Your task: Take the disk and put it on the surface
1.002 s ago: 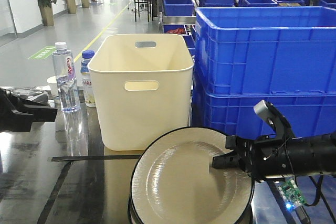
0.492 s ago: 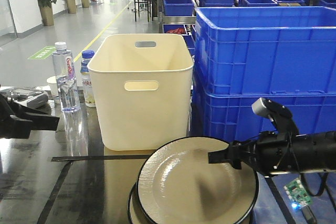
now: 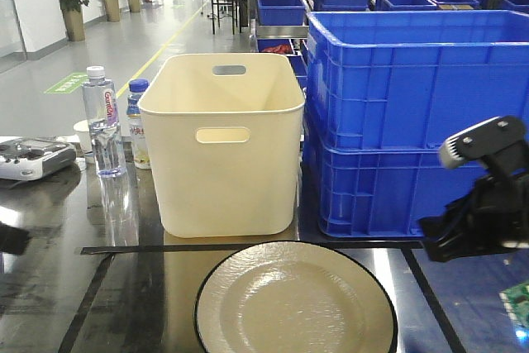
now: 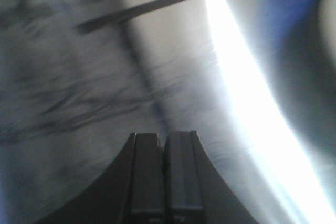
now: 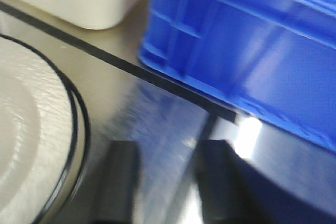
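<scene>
The disk (image 3: 293, 303) is a cream plate with a thin black rim. It lies flat on another black-rimmed disk, just in front of a black tape line (image 3: 149, 249). Off to the disk's right and apart from it, my right gripper (image 3: 438, 237) hangs above the table. In the right wrist view that gripper (image 5: 165, 153) stands open and empty, with the disk's rim (image 5: 79, 129) to its left. The left wrist view shows my left gripper (image 4: 164, 137) shut on nothing above the blurred surface (image 4: 79, 77).
Behind the tape line stands a cream plastic bin (image 3: 223, 142). Stacked blue crates (image 3: 413, 113) fill the right rear. Two water bottles (image 3: 103, 121) and a grey controller (image 3: 33, 157) sit at the left. A green circuit board (image 3: 517, 303) shows at the right edge.
The right gripper let go of the disk, which went from tilted to flat on another disk. That arm pulled back to the right. The left arm withdrew toward the left edge.
</scene>
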Controlling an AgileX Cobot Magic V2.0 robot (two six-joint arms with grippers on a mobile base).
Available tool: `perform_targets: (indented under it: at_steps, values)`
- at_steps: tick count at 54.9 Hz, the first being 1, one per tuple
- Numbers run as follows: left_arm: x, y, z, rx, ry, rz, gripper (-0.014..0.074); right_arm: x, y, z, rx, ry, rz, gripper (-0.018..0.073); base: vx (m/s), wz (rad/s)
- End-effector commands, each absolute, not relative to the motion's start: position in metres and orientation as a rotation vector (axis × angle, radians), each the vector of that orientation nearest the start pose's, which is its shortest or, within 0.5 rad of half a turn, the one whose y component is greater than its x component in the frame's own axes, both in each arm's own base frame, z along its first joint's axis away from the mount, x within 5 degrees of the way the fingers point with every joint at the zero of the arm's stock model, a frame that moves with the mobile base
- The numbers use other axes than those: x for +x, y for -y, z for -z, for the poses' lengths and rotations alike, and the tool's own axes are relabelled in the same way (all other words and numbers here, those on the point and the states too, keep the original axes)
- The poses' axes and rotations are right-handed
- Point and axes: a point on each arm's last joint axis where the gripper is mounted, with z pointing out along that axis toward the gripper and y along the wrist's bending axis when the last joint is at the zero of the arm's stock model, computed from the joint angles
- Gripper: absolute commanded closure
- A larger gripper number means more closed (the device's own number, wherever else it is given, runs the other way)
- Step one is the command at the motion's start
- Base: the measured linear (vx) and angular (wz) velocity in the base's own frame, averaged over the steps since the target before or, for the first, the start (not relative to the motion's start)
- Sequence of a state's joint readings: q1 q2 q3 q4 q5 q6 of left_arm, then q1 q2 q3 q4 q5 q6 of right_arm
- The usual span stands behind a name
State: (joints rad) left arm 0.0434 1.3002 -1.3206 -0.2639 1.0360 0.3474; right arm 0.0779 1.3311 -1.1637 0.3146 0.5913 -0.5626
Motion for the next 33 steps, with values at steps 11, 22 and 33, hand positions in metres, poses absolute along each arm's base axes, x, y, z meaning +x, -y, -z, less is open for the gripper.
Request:
perform_targets:
  at_steps: [11,22,33]
  values:
    - [0.257,-0.013,-0.406,0.108,-2.291,-0.115,0.0604,0.215,-0.009,-0.399,-0.254,-2.196,0.159,0.0575,0.0,0.0]
    - [0.223,-0.007,-0.393,0.099,-2.06,-0.062,0.0604,0.148,-0.006,-0.389,-0.241,-1.884,0.148,0.0571,0.0,0.0]
    - [0.163,0.001,-0.351,0.045,-1.788,0.009,0.0604,0.097,-0.007,-0.345,-0.17,-1.539,0.058,0.0571,0.0,0.0]
